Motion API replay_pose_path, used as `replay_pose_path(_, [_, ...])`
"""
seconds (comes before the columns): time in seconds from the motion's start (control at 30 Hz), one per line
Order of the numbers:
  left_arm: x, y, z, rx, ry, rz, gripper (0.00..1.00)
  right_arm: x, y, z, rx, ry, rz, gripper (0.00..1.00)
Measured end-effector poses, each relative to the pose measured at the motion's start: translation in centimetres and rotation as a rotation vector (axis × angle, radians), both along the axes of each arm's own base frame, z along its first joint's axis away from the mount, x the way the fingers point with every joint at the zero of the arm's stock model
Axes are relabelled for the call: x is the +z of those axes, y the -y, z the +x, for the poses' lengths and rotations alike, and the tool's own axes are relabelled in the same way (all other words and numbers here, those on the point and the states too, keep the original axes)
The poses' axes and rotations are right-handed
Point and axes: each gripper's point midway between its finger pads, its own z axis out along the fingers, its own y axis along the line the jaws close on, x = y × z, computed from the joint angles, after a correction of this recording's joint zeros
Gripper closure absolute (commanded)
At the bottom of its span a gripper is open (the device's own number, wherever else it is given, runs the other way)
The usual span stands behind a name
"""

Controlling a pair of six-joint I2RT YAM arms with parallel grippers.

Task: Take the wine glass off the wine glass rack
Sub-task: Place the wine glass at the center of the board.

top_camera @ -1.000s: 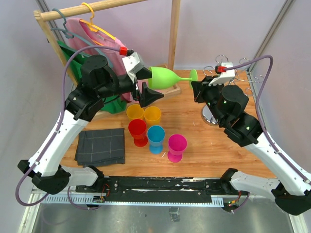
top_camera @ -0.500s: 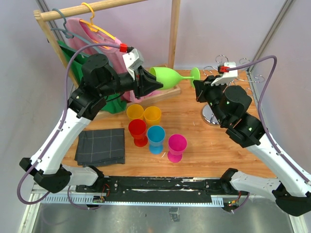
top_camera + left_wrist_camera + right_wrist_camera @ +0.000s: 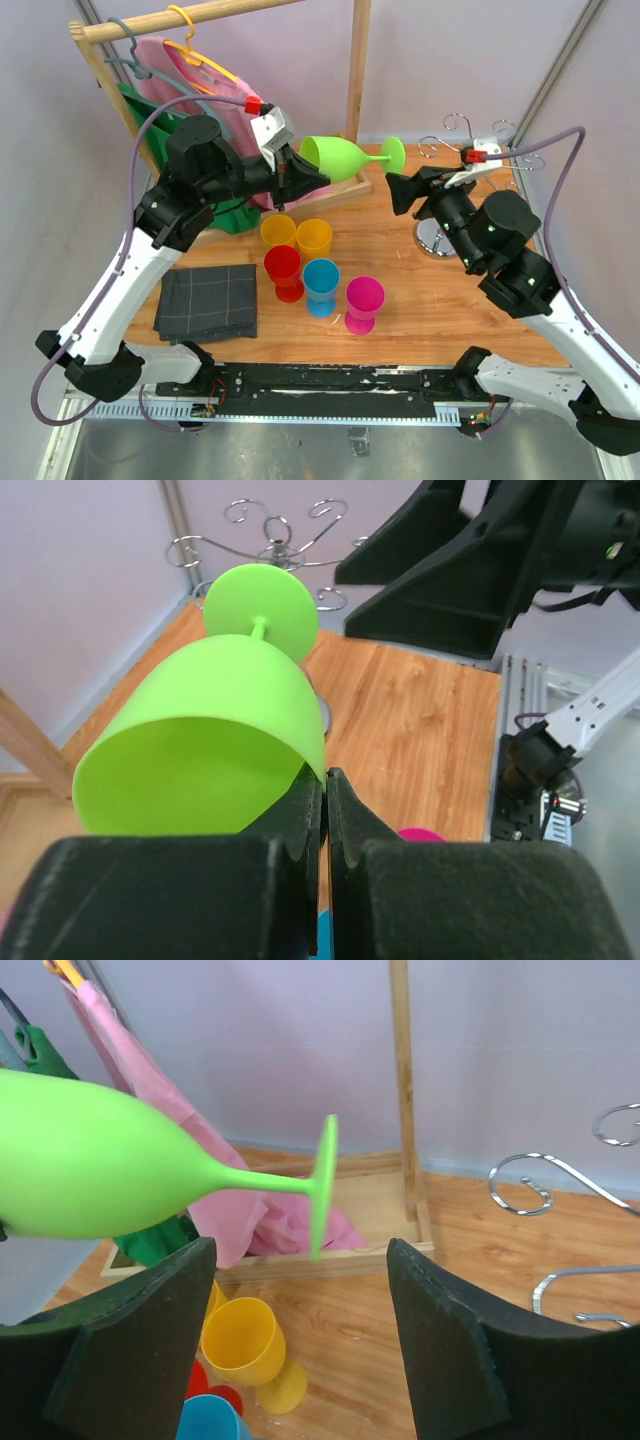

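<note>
Bright, even light with soft shadows; the wine glass (image 3: 90,1160) looks slightly soft close up.

Both arms, left arm (image 3: 115,295) and right arm (image 3: 590,345), have white shells, chunky black joints (image 3: 197,140), matte black jaws, a lavender cable (image 3: 135,165) each, plus tiny red connectors (image 3: 254,104).
</note>
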Motion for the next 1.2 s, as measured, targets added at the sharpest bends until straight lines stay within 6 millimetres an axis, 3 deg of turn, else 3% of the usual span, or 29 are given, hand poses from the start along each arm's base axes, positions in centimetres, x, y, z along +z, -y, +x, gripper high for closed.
replay_pose_path(0.07, [-0.1,-0.8,-0.2,0.028,0.015,0.02,1.0,0.7,1.1,-0.7,-0.013,0.025,0.011,0.19])
replay_pose_path(0.13, [0.0,-1.8,-0.6,0.059,0.043,0.041,1.0,1.6,2.2,-1.3,-0.033,0.049,0.024,0.0])
replay_pose_path(0.3, [0.0,-4.1,-1.9,0.104,0.107,0.096,1.0,2.7,5.3,-2.0,-0.128,0.08,0.017,0.02])
replay_pose_path(0.43, [-1.3,-4.5,-1.9,0.103,0.089,0.164,1.0,3.3,7.2,-2.2,-0.201,0.08,-0.007,0.01])
replay_pose_path(0.57, [-2.6,-3.3,0.0,0.09,0.025,0.249,1.0,3.6,8.4,-2.3,-0.249,0.07,-0.039,0.01])
replay_pose_path(0.73, [-5.9,-1.3,2.7,0.105,-0.061,0.388,1.0,3.8,9.4,-2.5,-0.287,0.063,-0.055,0.01])
replay_pose_path(0.93, [-9.3,2.3,0.8,0.024,-0.112,0.545,1.0,3.4,10.6,-2.6,-0.338,0.043,-0.071,0.01])
replay_pose_path(1.2, [-13.9,3.6,-0.5,-0.011,-0.155,0.747,1.0,2.8,12.0,-3.3,-0.379,0.018,-0.07,0.01])
